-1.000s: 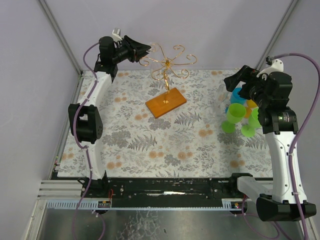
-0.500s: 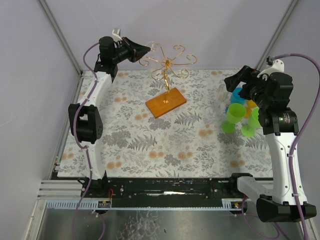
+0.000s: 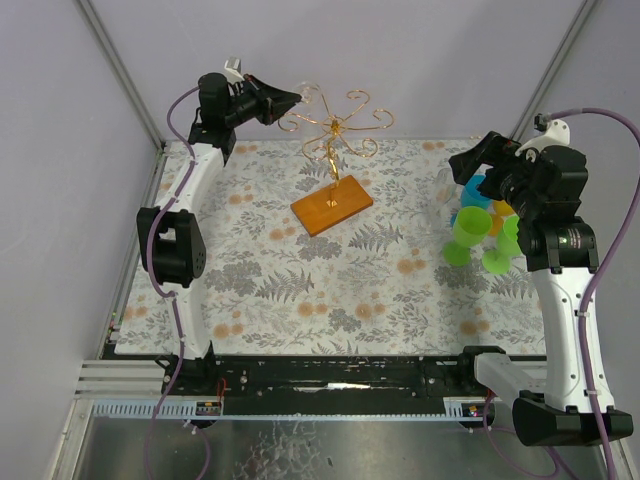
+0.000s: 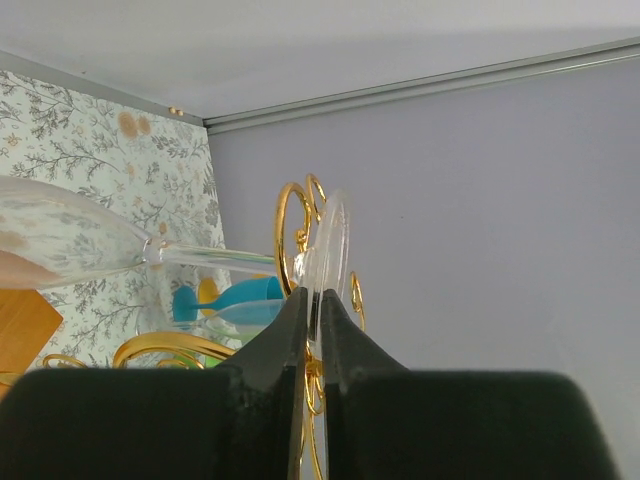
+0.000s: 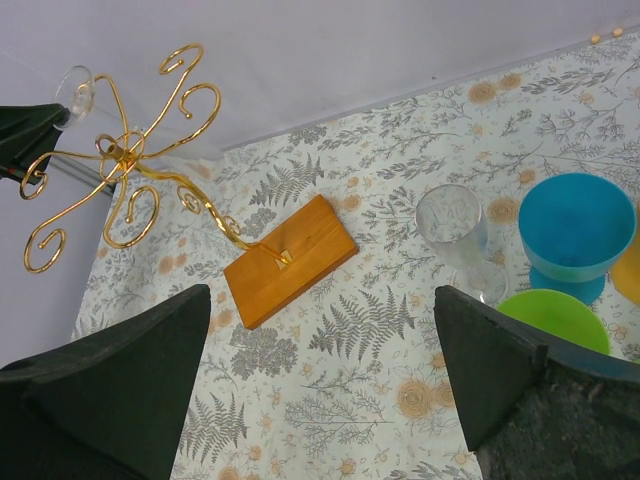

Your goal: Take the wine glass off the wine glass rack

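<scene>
Right gripper (image 5: 322, 295) hangs wide open, empty, over the coloured cups (image 3: 470, 228). Farther back, the left gripper (image 4: 312, 300) is pinched tight on the foot of the wine glass (image 4: 60, 235), whose stem sits in a curl of the wine glass rack (image 3: 335, 128). Removal looks underway; next, I judge, draw the stem out of the curl

Robot test booth, plain lilac wall panels (image 3: 450, 50), aluminium frame posts (image 3: 121, 72), floral-print table cover (image 3: 330, 290)

Wine glass rack (image 5: 290, 262), clear glass (image 5: 452, 225) nearby
</scene>
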You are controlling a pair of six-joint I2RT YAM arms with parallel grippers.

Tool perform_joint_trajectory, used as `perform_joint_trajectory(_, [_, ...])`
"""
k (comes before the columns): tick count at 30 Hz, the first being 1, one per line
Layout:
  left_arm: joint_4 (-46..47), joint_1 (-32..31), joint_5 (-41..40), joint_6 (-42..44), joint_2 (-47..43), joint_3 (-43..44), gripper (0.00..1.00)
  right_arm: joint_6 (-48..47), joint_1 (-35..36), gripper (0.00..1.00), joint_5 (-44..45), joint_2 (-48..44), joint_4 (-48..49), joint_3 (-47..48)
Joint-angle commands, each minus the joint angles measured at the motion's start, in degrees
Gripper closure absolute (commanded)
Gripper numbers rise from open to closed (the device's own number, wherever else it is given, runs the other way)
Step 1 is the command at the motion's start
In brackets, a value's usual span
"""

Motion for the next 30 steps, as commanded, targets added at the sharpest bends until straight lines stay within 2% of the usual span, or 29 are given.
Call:
perform_joint_trajectory(1, [4.74,-0.18,-0.3,-1.35,-2.07,0.67,1.0,-0.15,0.32,0.01,-0.36,-1.13,0.72,0.51])
perform_joint_trajectory(30, [5.85,-0.11,-0.42,1.97,2.98,6.94,1.0,-0.05,0.36,0.01,-0.16,-3.7,-1.01,-0.32])
